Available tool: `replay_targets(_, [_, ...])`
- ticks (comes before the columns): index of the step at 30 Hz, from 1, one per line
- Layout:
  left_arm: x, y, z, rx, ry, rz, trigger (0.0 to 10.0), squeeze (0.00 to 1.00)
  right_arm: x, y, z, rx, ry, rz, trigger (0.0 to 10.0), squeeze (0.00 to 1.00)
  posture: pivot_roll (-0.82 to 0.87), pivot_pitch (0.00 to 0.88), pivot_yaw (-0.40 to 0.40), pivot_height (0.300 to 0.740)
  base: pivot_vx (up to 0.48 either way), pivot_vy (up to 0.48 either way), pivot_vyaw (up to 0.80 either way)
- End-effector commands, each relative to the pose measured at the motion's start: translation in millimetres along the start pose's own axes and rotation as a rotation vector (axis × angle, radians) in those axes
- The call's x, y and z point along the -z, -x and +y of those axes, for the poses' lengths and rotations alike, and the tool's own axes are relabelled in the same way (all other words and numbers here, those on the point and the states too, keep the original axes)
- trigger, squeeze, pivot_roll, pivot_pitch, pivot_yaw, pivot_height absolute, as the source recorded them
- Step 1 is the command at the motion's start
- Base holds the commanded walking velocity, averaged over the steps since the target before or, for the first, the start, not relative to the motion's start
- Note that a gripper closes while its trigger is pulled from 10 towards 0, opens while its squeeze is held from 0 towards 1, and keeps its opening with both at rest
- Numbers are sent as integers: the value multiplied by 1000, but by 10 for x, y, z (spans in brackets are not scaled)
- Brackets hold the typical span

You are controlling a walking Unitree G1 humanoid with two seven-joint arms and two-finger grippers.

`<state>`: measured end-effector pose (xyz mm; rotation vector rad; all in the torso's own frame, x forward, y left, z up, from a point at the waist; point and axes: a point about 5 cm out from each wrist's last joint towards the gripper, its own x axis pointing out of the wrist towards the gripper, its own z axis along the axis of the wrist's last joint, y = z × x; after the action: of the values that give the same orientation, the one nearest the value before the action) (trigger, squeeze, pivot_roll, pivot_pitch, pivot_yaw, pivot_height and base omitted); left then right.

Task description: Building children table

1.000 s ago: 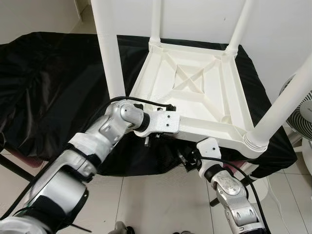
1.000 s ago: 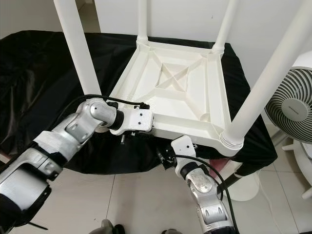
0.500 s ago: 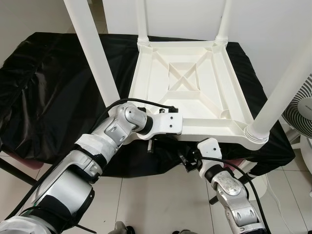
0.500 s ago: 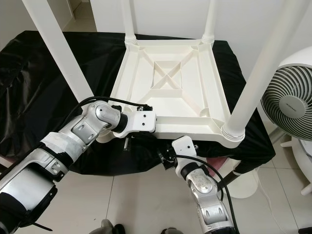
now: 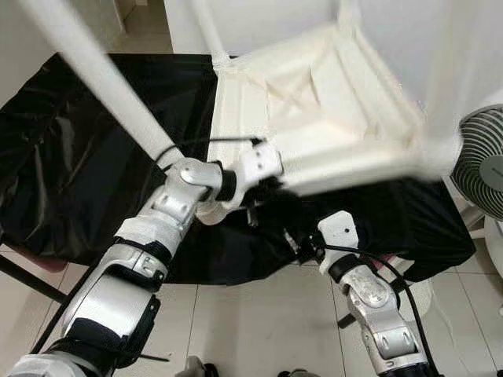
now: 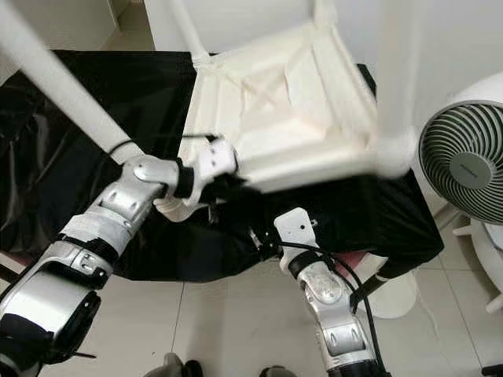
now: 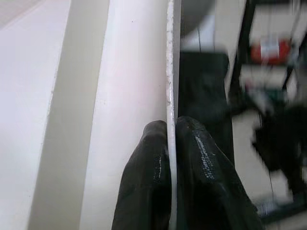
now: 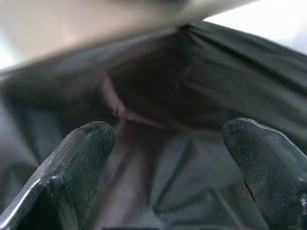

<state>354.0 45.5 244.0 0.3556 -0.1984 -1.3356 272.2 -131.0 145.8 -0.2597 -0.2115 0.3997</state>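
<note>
Since half second earlier, white table (image 5: 314,102) tilted, near edge lifted off black cloth (image 5: 71,157), blurred with motion. Table upside down, legs up, over cloth-covered surface. Left gripper (image 7: 171,158) pinched tight on table rim at near-left corner. Right gripper (image 8: 168,163) spread wide, empty, under lifted near edge, facing cloth. Fan (image 6: 464,165) at right.

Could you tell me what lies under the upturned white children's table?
A black cloth lies under the white table, draped over a surface it hides. The table is blurred, its near edge raised and pinched by the left gripper.
</note>
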Motion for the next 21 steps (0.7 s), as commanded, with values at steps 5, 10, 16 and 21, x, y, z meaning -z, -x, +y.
replay_targets(5, [-306, 138, 221, -201, 79, -246, 0, 0, -5, 7, 33, -10, -10, -1, 10000, 0, -111, 118, 30, 740, 0, 0, 0])
replay_targets(10, [-315, 216, 160, -149, 181, -366, 0, 0, -8, 6, -24, 3, 1, -1, 10000, 0, -112, 115, 24, 740, 0, 0, 0])
replay_targets(16, [-372, 336, 125, -71, 348, -562, 0, 0, -20, -20, -41, -2, 9, -4, 10000, 0, -115, 110, 20, 740, 0, 0, 0])
replay_targets(21, [-345, 398, 166, -103, 398, -601, 0, 0, -21, -18, -41, -3, 11, -3, 10000, 0, -120, 108, 21, 740, 0, 0, 0])
